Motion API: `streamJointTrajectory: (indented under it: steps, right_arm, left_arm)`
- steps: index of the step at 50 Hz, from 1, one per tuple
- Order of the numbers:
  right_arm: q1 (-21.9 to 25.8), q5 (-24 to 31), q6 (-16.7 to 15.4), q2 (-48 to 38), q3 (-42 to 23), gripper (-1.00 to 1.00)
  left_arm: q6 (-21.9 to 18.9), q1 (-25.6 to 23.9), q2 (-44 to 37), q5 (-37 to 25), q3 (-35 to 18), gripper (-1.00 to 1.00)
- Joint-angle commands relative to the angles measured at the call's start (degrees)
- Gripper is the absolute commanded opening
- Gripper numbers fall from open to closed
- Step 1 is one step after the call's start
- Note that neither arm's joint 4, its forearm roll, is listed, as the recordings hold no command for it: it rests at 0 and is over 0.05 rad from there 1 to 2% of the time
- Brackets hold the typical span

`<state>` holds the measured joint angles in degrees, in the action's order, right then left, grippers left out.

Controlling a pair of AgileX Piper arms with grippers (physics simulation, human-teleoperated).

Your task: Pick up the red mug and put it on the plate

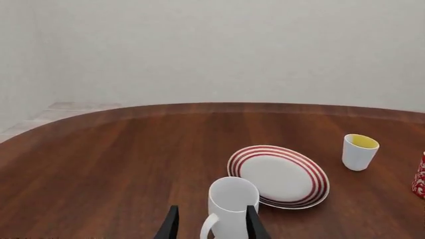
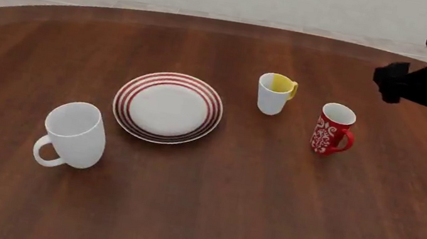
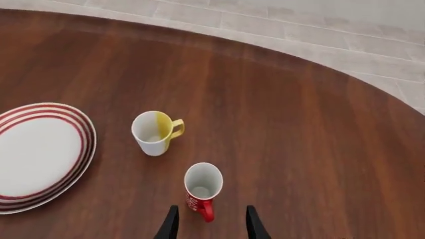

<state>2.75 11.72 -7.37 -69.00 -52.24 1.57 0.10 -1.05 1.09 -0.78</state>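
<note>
Red mug (image 3: 202, 189) upright on table, just ahead of right claw (image 3: 209, 225), fingers spread wide, nothing held

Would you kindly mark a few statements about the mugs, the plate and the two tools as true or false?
1. The red mug stands upright on the table, apart from the plate. True.
2. The plate holds the large white mug. False: the plate holds nothing; that mug stands on the table beside it.
3. The right tool is open, with the red mug ahead of its fingers. True.
4. The yellow-lined mug lies on its side. False: it stands upright, between the plate and the red mug.
5. The left tool is shut on the red mug. False: it is open, lined up with the large white mug.
</note>
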Motion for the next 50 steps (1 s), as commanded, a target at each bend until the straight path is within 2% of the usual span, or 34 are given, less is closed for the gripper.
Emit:
streamJointTrajectory:
  steps: [1, 14, 50]
  right_arm:
    - [-1.83, -0.3, -0.14, -4.49, -2.03, 1.0]
    - [-1.7, -1.69, -1.75, -7.8, -0.92, 1.0]
    - [-0.48, -6.92, -1.44, -16.58, 0.29, 1.0]
  left_arm:
    - [-0.08, 0.05, 0.39, -0.31, 0.06, 1.0]
    - [-0.02, -0.04, 0.74, -0.81, -0.2, 1.0]
    - [-0.12, 0.11, 0.76, -0.05, 0.16, 1.0]
